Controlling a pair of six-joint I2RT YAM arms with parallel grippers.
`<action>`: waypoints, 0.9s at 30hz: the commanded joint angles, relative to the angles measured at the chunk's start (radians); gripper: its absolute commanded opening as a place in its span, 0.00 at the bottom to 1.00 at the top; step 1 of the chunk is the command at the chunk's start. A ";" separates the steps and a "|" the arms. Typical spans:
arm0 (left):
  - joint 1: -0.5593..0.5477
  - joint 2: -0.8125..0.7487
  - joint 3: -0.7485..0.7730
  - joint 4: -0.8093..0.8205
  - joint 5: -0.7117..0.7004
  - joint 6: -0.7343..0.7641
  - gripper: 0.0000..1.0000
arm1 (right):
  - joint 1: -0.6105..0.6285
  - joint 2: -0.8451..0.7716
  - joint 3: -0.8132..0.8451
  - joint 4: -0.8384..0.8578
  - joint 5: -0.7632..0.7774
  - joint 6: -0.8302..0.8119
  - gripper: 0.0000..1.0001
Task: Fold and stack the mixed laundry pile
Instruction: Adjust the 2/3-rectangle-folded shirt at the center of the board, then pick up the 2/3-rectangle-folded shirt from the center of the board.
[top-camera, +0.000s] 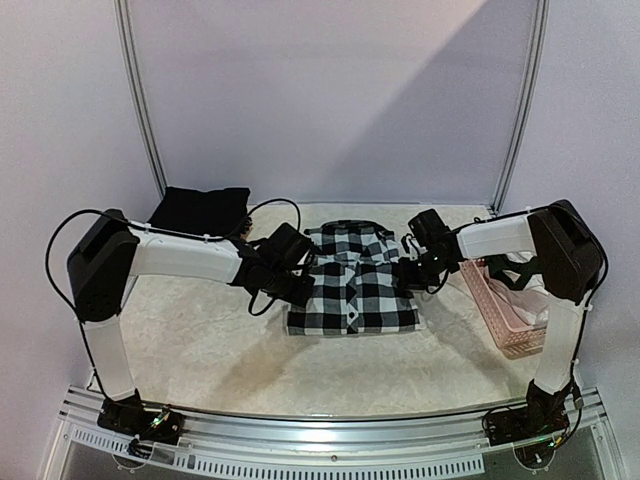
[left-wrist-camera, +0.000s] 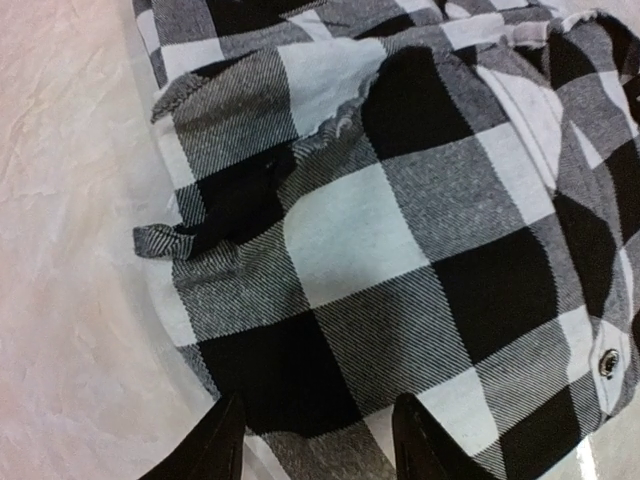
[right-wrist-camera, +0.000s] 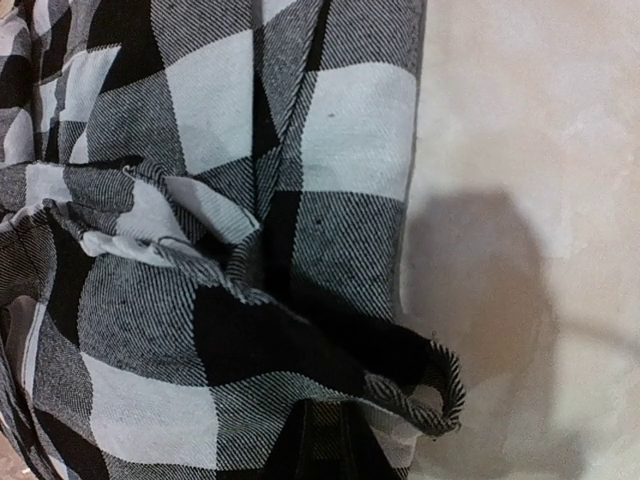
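- Near, right of the checked shirt (top-camera: 352, 285): pink basket (top-camera: 505, 315) on the worktop (top-camera: 200, 350), apart from the shirt.
- Centre: the shirt lies flat and partly folded, hem toward the arm bases, collar away. Its long axis reads as hem to collar, running straight out from the bases.
- Left fingers (top-camera: 296, 290): over the shirt's left edge, standing wide, cloth beneath them. Nothing is gripped as far as the wrist view shows.
- Right fingers (top-camera: 411, 274): at the shirt's right edge, narrow, pinching a fold of the checked cloth.
- Each arm is about equally near its own edge, and the shirt lies inward from both.
- Judgement: the next fold crosses the long axis, left edge carried toward the right.
- Beyond the shirt, far left: folded black garment (top-camera: 200, 210), well apart.
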 joint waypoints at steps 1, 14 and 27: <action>0.031 0.062 -0.004 0.061 0.077 0.036 0.51 | 0.001 0.018 -0.001 -0.043 0.004 -0.008 0.12; 0.005 -0.045 -0.001 -0.003 -0.082 0.131 0.59 | 0.014 -0.217 0.028 -0.157 0.022 -0.011 0.16; -0.330 -0.151 -0.053 0.081 -0.356 0.583 0.85 | 0.084 -0.475 -0.105 -0.176 0.072 0.010 0.24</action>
